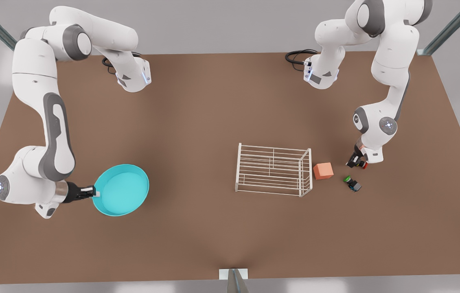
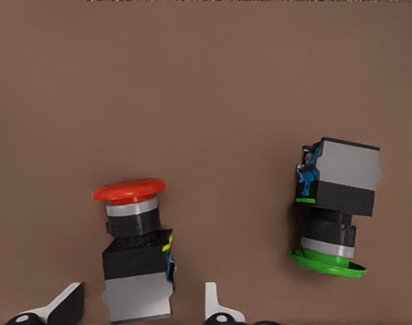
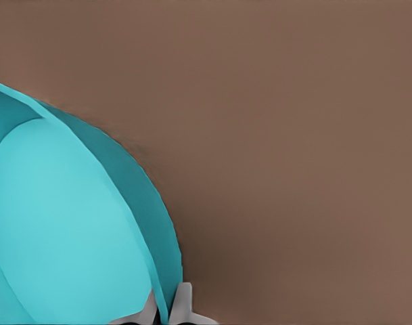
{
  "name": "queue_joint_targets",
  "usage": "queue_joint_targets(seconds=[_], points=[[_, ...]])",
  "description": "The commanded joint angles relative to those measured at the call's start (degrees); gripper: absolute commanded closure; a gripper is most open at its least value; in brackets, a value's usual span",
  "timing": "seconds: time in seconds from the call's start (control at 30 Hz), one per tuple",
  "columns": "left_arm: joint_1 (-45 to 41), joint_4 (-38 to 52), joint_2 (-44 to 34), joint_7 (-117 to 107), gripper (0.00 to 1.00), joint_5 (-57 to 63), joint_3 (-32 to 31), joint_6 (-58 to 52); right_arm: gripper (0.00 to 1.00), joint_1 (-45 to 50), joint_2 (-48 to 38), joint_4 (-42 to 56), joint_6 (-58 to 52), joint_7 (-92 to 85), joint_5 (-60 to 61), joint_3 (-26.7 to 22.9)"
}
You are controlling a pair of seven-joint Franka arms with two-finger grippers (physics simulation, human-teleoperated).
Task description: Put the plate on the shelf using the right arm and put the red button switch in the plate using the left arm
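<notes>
The cyan plate [image 1: 121,189] is at the front view's left, and my right gripper [image 1: 93,192] is shut on its near rim. The right wrist view shows the plate [image 3: 63,223] with the rim pinched between the fingers [image 3: 184,301]. The white wire shelf [image 1: 272,169] stands mid-table, well apart from the plate. At the front view's right, my left gripper [image 1: 356,162] is low over the red button switch [image 1: 362,164]. In the left wrist view the red button switch [image 2: 134,237] lies on its side between the open fingers [image 2: 216,301], with gaps on both sides.
An orange cube [image 1: 323,170] sits just beside the shelf's end frame. A green-capped switch [image 1: 352,183] lies on its side close to the red one, also seen as the green switch [image 2: 334,210]. Brown table [image 1: 197,114] stretches between plate and shelf.
</notes>
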Motion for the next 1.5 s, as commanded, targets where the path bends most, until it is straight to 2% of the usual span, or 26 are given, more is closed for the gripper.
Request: queue_joint_targets(seconds=[0.0, 0.13, 0.27, 0.63, 0.67, 0.87, 1.03, 1.23, 1.37, 1.4, 1.47], points=[[0.0, 0.2, 0.1, -2.5, 0.11, 0.0, 0.0, 0.3, 0.91, 0.0, -0.6, 0.0, -2.1, 14.2, -0.8, 1.3], [0.0, 0.3, 1.9, -2.5, 0.15, 0.0, 0.0, 3.0, 0.91, 0.1, -3.7, 0.0, -3.9, 15.7, -1.1, 2.7], [0.0, 0.4, 1.9, -2.8, 0.25, 0.0, 0.0, 3.0, 0.91, 5.5, -4.4, 0.0, -3.4, 25.8, -1.1, 2.7], [0.0, 1.7, 1.5, -3.0, 0.27, 0.1, 0.7, 2.9, 0.91, 19.4, -4.3, 1.3, -0.3, 52.2, -1.4, 2.7], [0.0, 1.6, 1.5, -3.0, 0.33, 0.1, 0.7, 2.9, 0.91, 19.8, -4.3, 2.0, -0.1, 54.2, -1.3, 2.7], [0.0, 1.6, 1.4, -2.8, 0.51, 0.2, 1.0, 2.8, 0.91, 26.9, -4.1, 3.5, 2.5, 66.9, -1.4, 2.4], [0.0, 1.6, -0.6, -2.8, 0.55, 0.3, 1.1, 1.7, 0.91, 33.2, -3.5, 4.6, 5.7, 78.2, -3.0, 2.3], [0.1, 4.4, -9.5, -2.5, 0.57, 1.6, 1.6, -13.0, 0.91, 41.7, 0.8, 7.5, 11.8, 90.0, -5.0, 0.6], [0.3, 4.7, -12.9, -2.5, 0.57, 3.1, 2.6, -16.4, 0.91, 45.1, 2.8, 11.0, 12.1, 95.7, -5.1, 0.5], [0.3, 5.8, -15.1, -2.5, 0.57, 3.2, 2.6, -20.9, 0.91, 45.5, 3.1, 11.0, 15.5, 97.6, -5.0, 0.5], [0.1, 8.6, -18.7, -2.5, 0.57, 6.1, 1.8, -30.0, 0.91, 47.1, 3.1, 11.0, 15.8, 99.3, -5.0, 0.5]])
